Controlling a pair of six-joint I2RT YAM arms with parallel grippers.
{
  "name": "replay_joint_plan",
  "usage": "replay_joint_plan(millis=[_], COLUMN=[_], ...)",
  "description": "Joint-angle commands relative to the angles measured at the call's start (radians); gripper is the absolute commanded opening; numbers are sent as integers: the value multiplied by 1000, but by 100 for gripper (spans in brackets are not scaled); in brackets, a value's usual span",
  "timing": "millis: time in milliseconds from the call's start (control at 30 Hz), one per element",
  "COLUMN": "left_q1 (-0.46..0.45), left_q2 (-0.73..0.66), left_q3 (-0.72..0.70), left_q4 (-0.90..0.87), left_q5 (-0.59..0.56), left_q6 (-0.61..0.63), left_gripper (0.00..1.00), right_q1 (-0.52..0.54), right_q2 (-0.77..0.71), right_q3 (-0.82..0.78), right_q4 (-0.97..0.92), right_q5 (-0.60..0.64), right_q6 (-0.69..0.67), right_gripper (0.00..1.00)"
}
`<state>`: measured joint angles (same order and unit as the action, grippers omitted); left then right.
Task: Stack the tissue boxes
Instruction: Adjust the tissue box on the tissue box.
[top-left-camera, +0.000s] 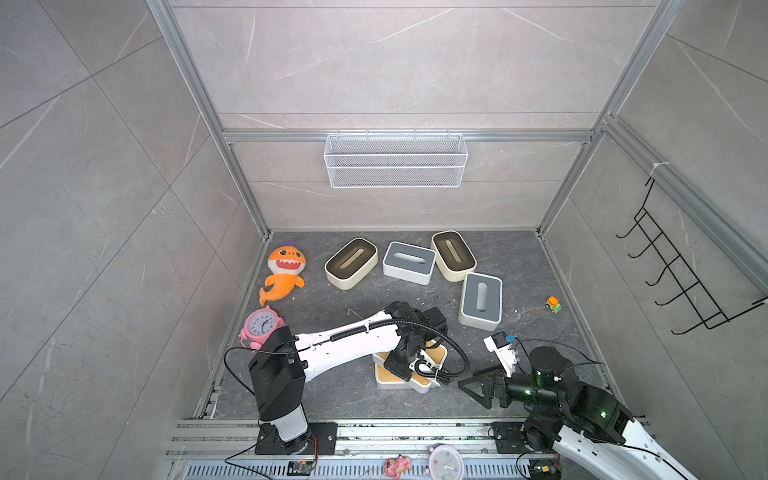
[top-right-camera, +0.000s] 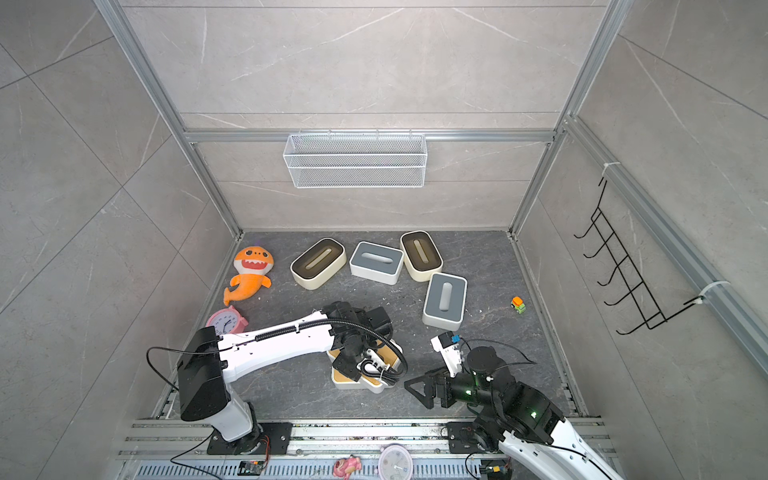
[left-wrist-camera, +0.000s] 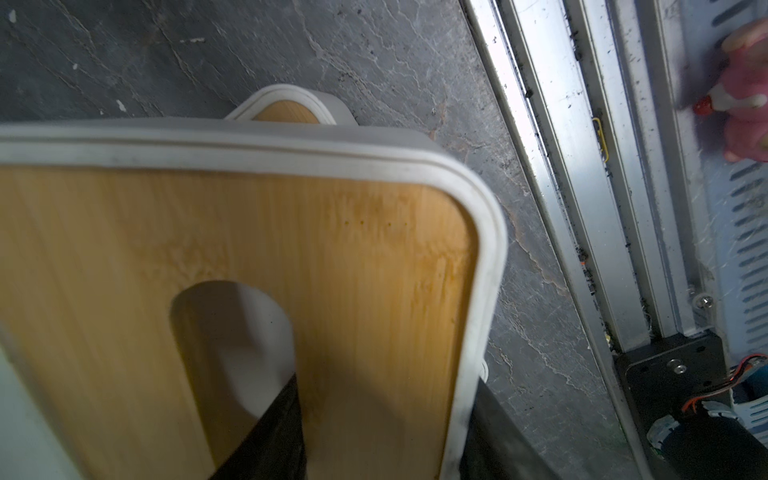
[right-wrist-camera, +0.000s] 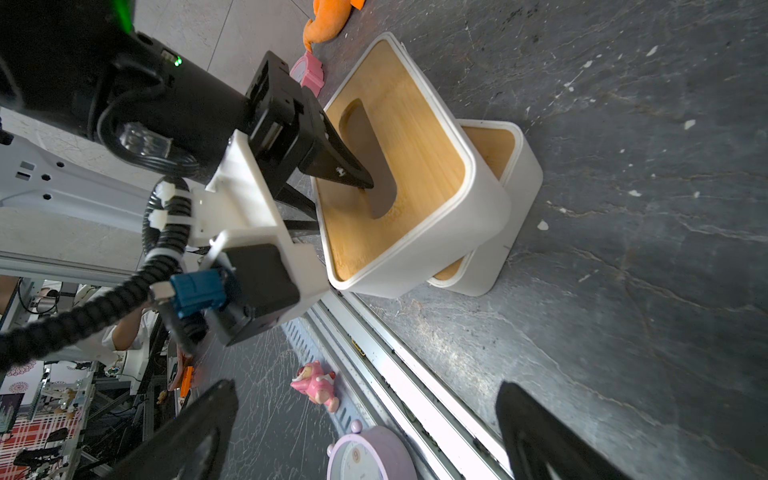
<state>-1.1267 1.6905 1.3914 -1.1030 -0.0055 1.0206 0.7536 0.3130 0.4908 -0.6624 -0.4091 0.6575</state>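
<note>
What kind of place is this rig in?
Probably a mock-room robot test cell: tile-look panels in an aluminium frame, arms bolted to a front rail, mesh basket hung on the back wall.

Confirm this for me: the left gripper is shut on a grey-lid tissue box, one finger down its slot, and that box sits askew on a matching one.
One thing is off: the lid is tan wood, not grey. The right wrist view shows the left gripper shut on the upper wood-lid box, one finger down its slot, that box askew on the lower wood-lid box.
</note>
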Motion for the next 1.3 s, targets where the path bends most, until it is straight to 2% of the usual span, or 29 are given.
replay_joint_plan(millis=[0,133,333,533,700,900,1267], left_q1=[5,4,-1,-14,-34,-73,-89], left_q2=[-56,-84,-92,-18,11,63,66], left_q3=[20,35,76,195,257,300,221], left_q4=[17,36,81,-6,-48,-148,-110], left_q5=[11,-3,-91,-202,-204,-209,-177], left_q6=[-45,-111,-298,-583,-754,-806,-703], left_gripper=[48,45,43,42,42,42,43], right_q1=[3,4,4,4,4,4,4], right_q2=[2,13,24,4,-15,-37,-58], right_q3=[8,19,31,24,13,-3,-12], right_q4=[1,7,13,20,29,27,20], right_q5=[-12,-16,-18,-15,-15,-28,-41], right_q6=[-28,-37,-43,-38,-32,-34,-45], right_gripper=[100,100,100,100,100,100,100])
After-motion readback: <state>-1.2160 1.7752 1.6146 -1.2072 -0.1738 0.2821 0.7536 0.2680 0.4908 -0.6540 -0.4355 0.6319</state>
